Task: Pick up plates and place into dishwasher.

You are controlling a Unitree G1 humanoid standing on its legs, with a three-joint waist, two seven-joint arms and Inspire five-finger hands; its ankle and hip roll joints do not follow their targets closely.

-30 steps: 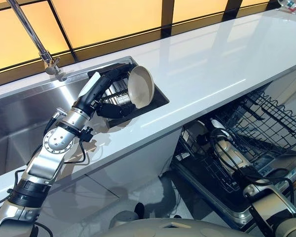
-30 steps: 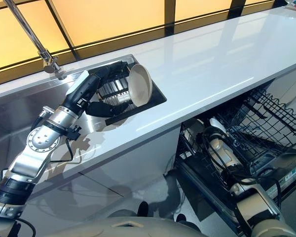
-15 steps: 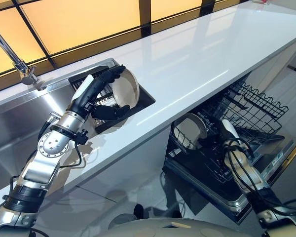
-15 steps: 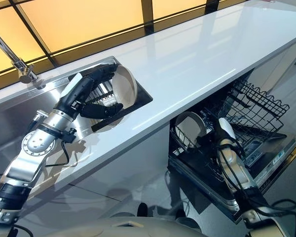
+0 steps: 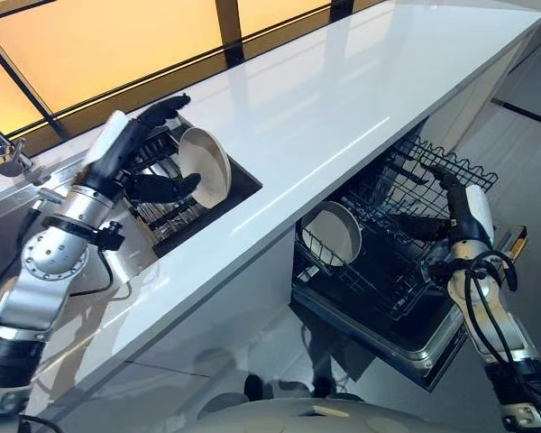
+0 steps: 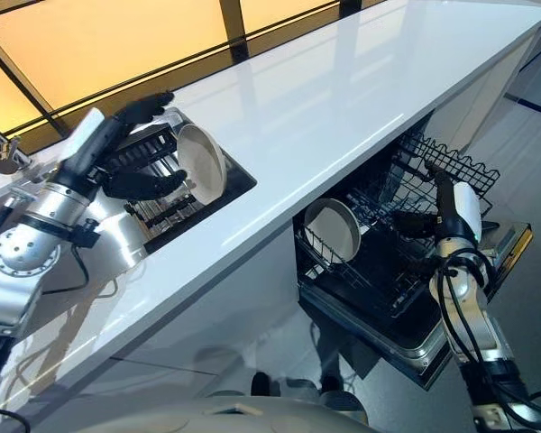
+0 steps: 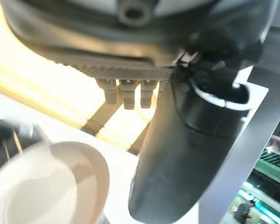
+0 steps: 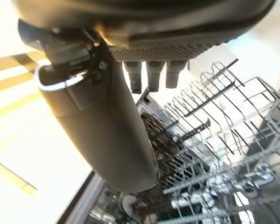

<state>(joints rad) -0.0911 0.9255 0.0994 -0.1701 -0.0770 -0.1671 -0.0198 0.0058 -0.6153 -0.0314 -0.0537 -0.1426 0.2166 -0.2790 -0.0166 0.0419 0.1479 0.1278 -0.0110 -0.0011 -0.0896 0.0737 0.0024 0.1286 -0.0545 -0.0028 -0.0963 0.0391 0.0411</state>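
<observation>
A cream plate (image 5: 206, 162) stands on edge in the dark dish rack (image 5: 158, 215) set in the sink. My left hand (image 5: 117, 149) is just left of it and open: its fingers reach out above the plate's top and its thumb (image 5: 162, 188) points at the plate's lower rim. In the left wrist view the plate (image 7: 46, 182) lies past the thumb (image 7: 177, 154). A second cream plate (image 5: 334, 232) stands in the dishwasher's lower rack (image 5: 388, 262). My right hand (image 5: 464, 216) hovers open over the rack's right side, apart from that plate.
The long white countertop (image 5: 343, 99) runs over the dishwasher. The dishwasher's door (image 5: 415, 338) lies folded down with the wire rack pulled out. A steel faucet (image 5: 4, 155) stands at the far left by the steel sink (image 5: 108, 262).
The camera has swung right. My right hand has drawn back from the plate in the dishwasher rack. My left hand's fingers have stayed spread beside the plate in the sink rack.
</observation>
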